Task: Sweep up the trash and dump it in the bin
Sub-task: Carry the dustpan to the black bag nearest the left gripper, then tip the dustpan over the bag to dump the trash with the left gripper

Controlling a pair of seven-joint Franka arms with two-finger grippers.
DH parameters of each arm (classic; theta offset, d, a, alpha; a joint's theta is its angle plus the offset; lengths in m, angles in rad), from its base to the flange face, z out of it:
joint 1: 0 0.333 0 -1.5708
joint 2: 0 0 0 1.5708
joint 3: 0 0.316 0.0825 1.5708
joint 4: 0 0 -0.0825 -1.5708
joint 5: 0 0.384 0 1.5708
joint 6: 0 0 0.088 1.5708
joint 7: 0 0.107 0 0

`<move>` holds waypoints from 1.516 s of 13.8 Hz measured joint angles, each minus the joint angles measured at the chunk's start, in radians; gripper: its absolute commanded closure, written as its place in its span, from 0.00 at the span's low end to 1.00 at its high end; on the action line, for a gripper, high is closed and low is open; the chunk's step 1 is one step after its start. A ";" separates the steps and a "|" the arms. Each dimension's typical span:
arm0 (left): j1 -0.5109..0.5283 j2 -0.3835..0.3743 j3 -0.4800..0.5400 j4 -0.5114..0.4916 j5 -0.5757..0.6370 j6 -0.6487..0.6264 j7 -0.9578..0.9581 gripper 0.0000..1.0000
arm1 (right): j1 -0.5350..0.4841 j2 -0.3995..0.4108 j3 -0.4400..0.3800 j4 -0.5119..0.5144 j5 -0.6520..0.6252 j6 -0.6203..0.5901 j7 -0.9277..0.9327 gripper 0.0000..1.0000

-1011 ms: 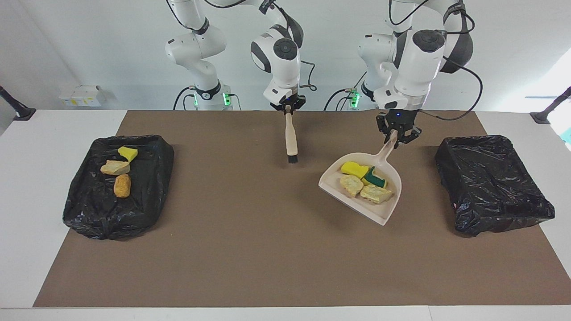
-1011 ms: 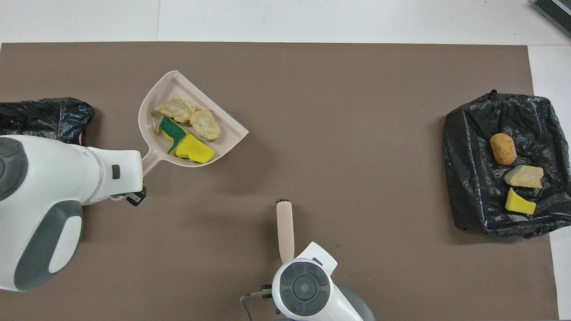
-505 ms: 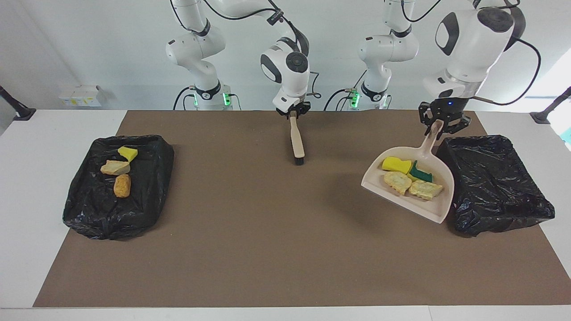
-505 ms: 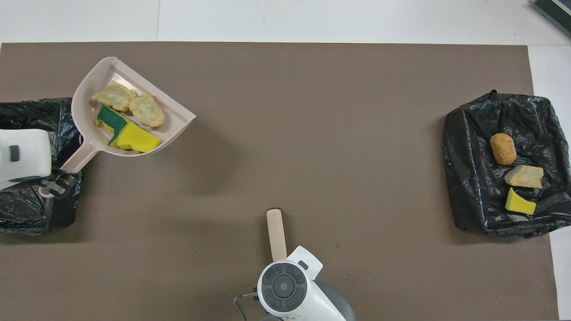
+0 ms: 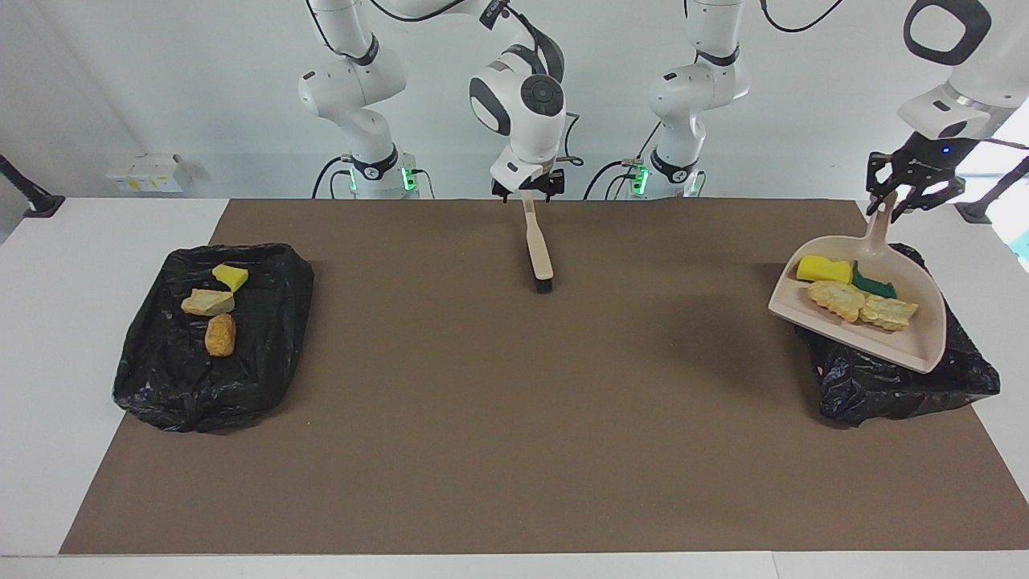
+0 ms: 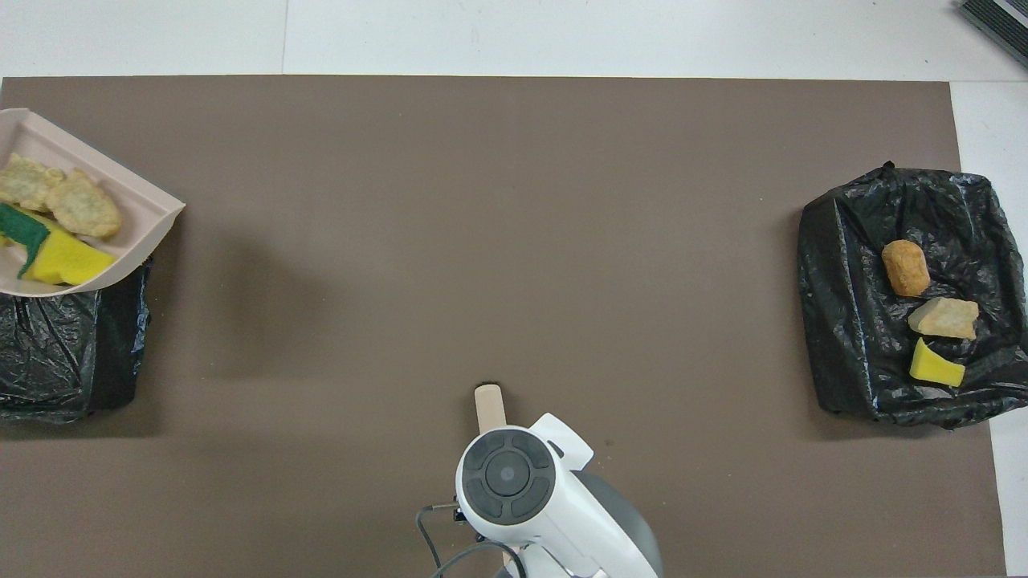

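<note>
My left gripper (image 5: 914,198) is shut on the handle of the beige dustpan (image 5: 924,342), holding it up over the black-lined bin (image 5: 884,382) at the left arm's end of the table. Trash lies in the pan: a yellow sponge (image 5: 824,269) with a green face (image 5: 873,282) and two tan chunks (image 5: 836,299). In the overhead view the dustpan (image 6: 136,210) shows only at the frame's edge over that bin (image 6: 72,353). My right gripper (image 5: 526,191) is at the top of the beige brush (image 5: 537,249), which leans with its black bristles on the mat.
A second black-lined bin (image 5: 265,322) sits at the right arm's end, holding a yellow chunk (image 5: 231,277), a tan one (image 5: 207,302) and an orange one (image 5: 220,334). A brown mat (image 5: 482,418) covers the table between the bins.
The left arm has carried the loaded dustpan from the mat's middle toward its own end and up over the bin. The right arm has drawn the brush slightly back toward the robots.
</note>
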 measured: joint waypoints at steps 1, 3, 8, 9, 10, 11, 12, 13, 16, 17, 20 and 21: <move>0.043 0.003 0.004 0.007 0.000 0.002 0.054 1.00 | -0.030 -0.006 -0.001 0.041 -0.008 -0.053 -0.021 0.00; 0.109 0.025 0.012 0.035 0.004 0.004 0.163 1.00 | -0.093 -0.015 -0.003 0.120 -0.031 -0.156 -0.102 0.00; 0.125 0.123 0.021 0.079 0.149 0.104 0.220 1.00 | -0.272 -0.023 -0.007 0.307 -0.088 -0.365 -0.381 0.00; 0.125 0.133 0.021 0.083 0.167 0.111 0.225 1.00 | -0.317 -0.024 -0.009 0.335 -0.100 -0.393 -0.456 0.00; 0.125 0.138 0.024 0.088 0.177 0.112 0.242 1.00 | -0.362 -0.024 -0.010 0.363 -0.115 -0.414 -0.535 0.00; 0.126 0.139 0.032 0.090 0.180 0.112 0.266 1.00 | -0.403 -0.024 -0.011 0.388 -0.133 -0.426 -0.607 0.00; 0.133 0.139 0.042 0.090 0.181 0.112 0.289 1.00 | -0.438 -0.024 -0.013 0.411 -0.153 -0.428 -0.676 0.00; 0.144 0.139 0.051 0.090 0.182 0.116 0.313 1.00 | -0.470 -0.024 -0.013 0.430 -0.175 -0.429 -0.737 0.00; 0.173 0.151 0.058 0.090 0.221 0.161 0.344 1.00 | -0.558 -0.024 -0.014 0.459 -0.223 -0.429 -0.854 0.00; 0.177 0.158 0.059 0.090 0.234 0.172 0.345 1.00 | -0.583 -0.024 -0.014 0.461 -0.227 -0.429 -0.866 0.00; 0.179 0.170 0.055 0.090 0.317 0.187 0.345 1.00 | -0.651 -0.019 -0.015 0.481 -0.229 -0.422 -0.869 0.00; 0.179 0.171 0.051 0.090 0.344 0.187 0.345 1.00 | -0.664 -0.017 -0.016 0.490 -0.229 -0.418 -0.868 0.00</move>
